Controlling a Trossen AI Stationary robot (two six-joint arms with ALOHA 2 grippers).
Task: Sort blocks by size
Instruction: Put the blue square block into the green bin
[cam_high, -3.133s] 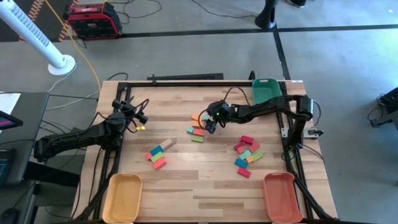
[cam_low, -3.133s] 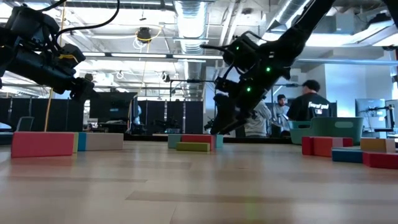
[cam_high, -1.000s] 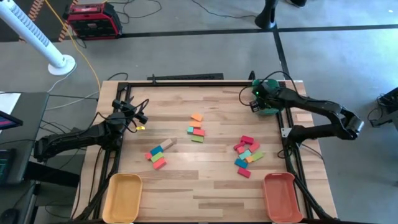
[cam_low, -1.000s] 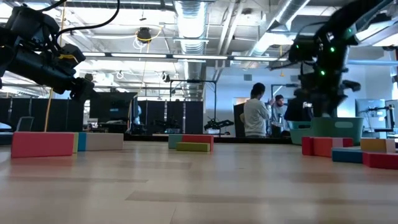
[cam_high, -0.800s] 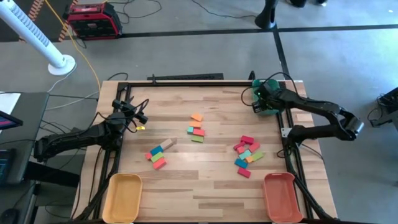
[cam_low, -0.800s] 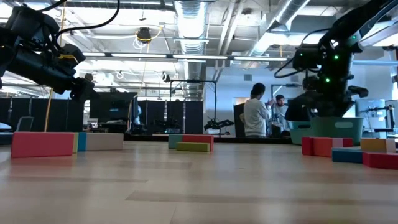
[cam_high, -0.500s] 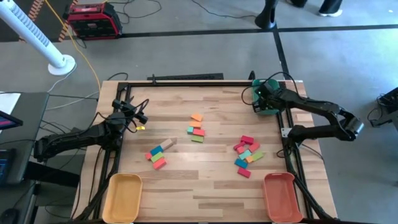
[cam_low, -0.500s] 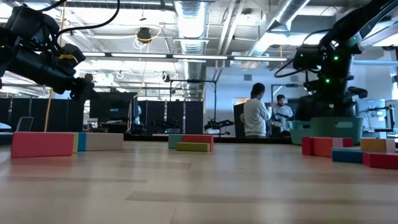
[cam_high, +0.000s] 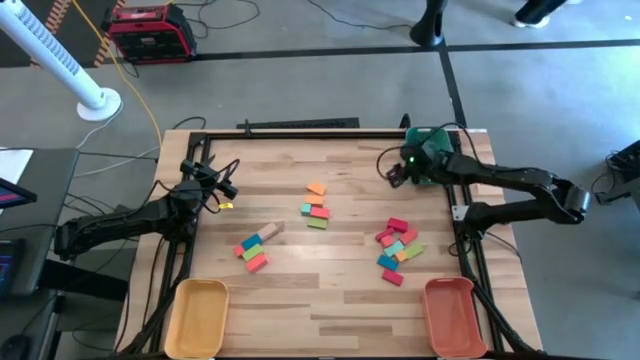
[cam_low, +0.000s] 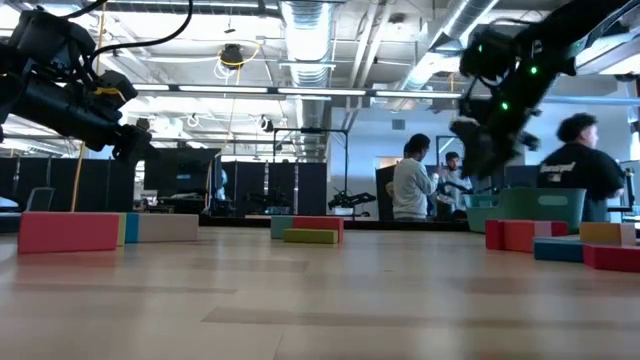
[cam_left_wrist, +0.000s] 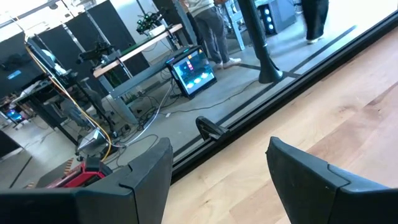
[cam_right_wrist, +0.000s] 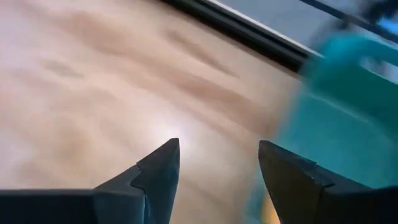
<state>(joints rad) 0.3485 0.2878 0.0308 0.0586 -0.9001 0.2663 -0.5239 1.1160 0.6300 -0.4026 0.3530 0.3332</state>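
The blocks lie in three groups on the wooden table: a middle group (cam_high: 317, 204), a left group (cam_high: 254, 247) and a right group (cam_high: 398, 250), each block flat on the boards. My right gripper (cam_high: 393, 174) hangs open above bare wood, just left of the green tray (cam_high: 428, 142), with nothing between its fingers (cam_right_wrist: 163, 163). My left gripper (cam_high: 226, 192) waits open at the table's left side, above the boards, also empty (cam_left_wrist: 221, 152).
A yellow tray (cam_high: 198, 315) stands at the near left corner and an orange tray (cam_high: 450, 315) at the near right. A black frame (cam_high: 300, 128) rims the table. People stand in the room beyond the far edge (cam_low: 412, 190).
My right gripper has swung off the green tray toward the table's left and now hangs over bare wood beside it, tipped more toward level. The blocks have stayed where they were.
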